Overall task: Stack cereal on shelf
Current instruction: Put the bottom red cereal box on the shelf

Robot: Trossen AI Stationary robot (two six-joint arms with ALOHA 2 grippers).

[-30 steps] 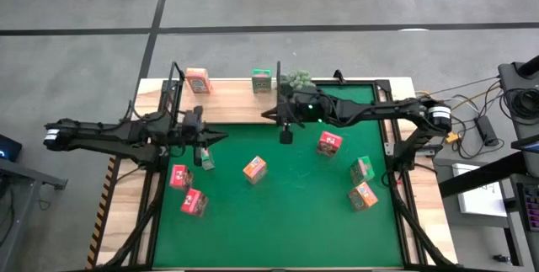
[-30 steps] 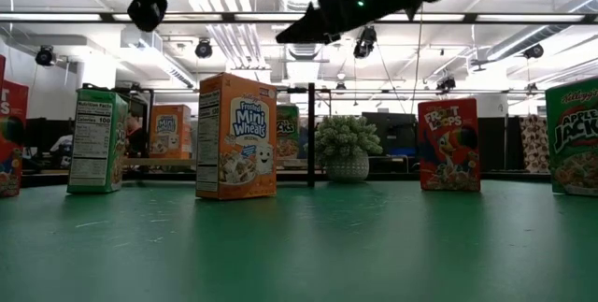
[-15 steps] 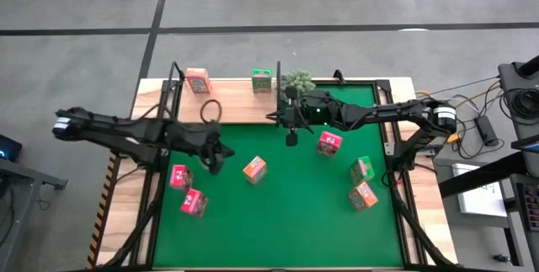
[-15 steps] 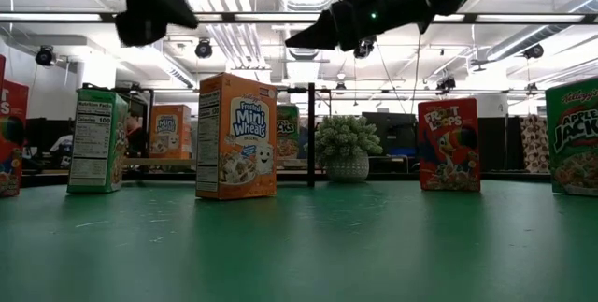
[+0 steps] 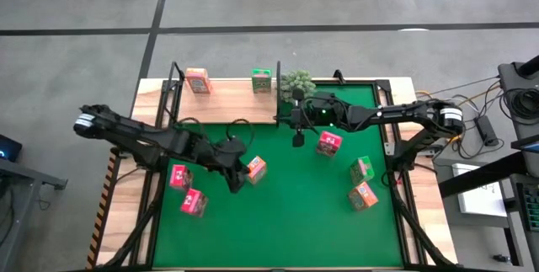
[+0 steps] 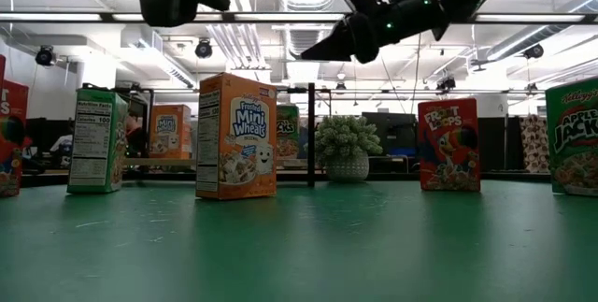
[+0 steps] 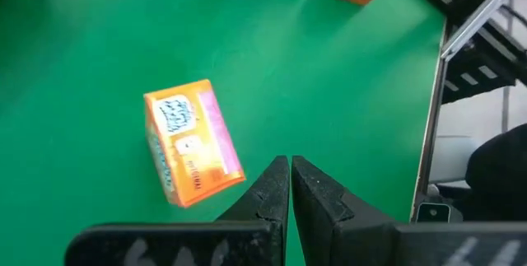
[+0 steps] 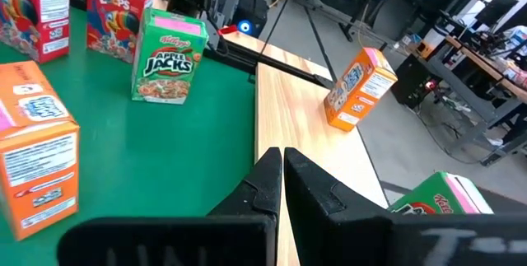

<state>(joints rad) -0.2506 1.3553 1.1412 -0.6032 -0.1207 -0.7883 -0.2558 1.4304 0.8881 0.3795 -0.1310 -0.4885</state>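
Left end effector (image 5: 235, 179) pressed together beside orange cereal box (image 5: 254, 168), right end effector (image 5: 296, 140) likewise together near plant (image 5: 296, 81), shelf (image 5: 227, 108) behind

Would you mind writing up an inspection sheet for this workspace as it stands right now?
Surface: green mat on a wooden table.
Job's things: two cereal boxes on the shelf, an orange one and a green one; seven more on the mat, including the orange box at centre.
Clutter: small potted plant at the shelf's end.
Grippers: left gripper beside the central orange box, fingers shut, empty; right gripper near the plant, fingers shut, empty.
Cables: loose leads off the table's right side.
Surroundings: grey floor; desks and equipment behind.
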